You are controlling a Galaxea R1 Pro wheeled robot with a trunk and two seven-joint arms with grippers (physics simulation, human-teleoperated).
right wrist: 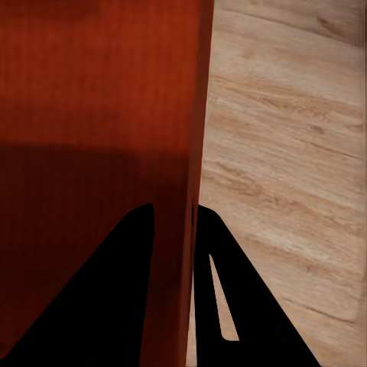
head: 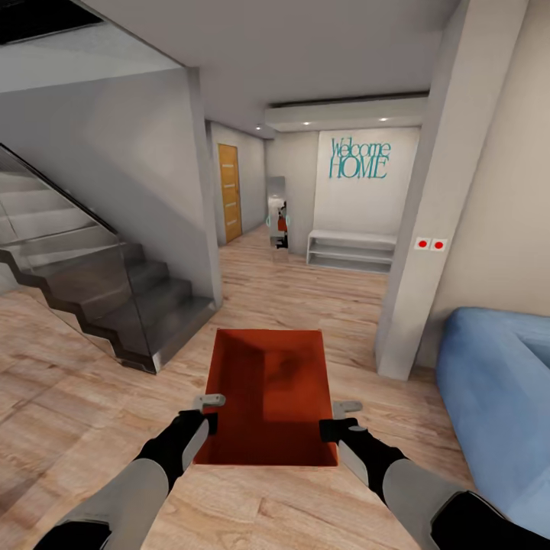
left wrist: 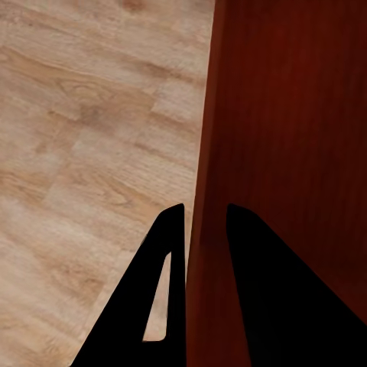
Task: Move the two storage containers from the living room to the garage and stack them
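An orange-red container (head: 267, 397) was held between both arms, low and in the middle of the head view, above the wood-plank floor (head: 321, 305); its open top faced up, showing a darker patch on the inside bottom; the long sides ran from near to far. The left gripper (head: 208, 412) met the container's left wall towards the near end; the right gripper (head: 340, 418) met the right wall at about the same place; each arm reached forward from the near edge, grey forearm and black wrist.

In the left wrist view the jaws pinched the thin wall of the container (left wrist: 290, 153); one dark finger (left wrist: 164, 290) lay outside over the plank floor (left wrist: 84, 138), the other inside against the red surface. The right wrist view showed the same grip mirrored; the right jaws pinched the wall of the container (right wrist: 99, 115), one finger (right wrist: 222, 298) outside above the floor (right wrist: 298, 153), one inside.

To the left stood a dark staircase (head: 114, 298) behind a glass panel; far ahead a hallway led to a wooden door (head: 229, 191), a white low shelf (head: 351, 250) and a wall with teal lettering (head: 360, 159) reading "Welcome HOME"; a pale pillar (head: 435, 214) with two red switches (head: 430, 244) rose on the right; a blue sofa (head: 496, 397) filled the near right corner.
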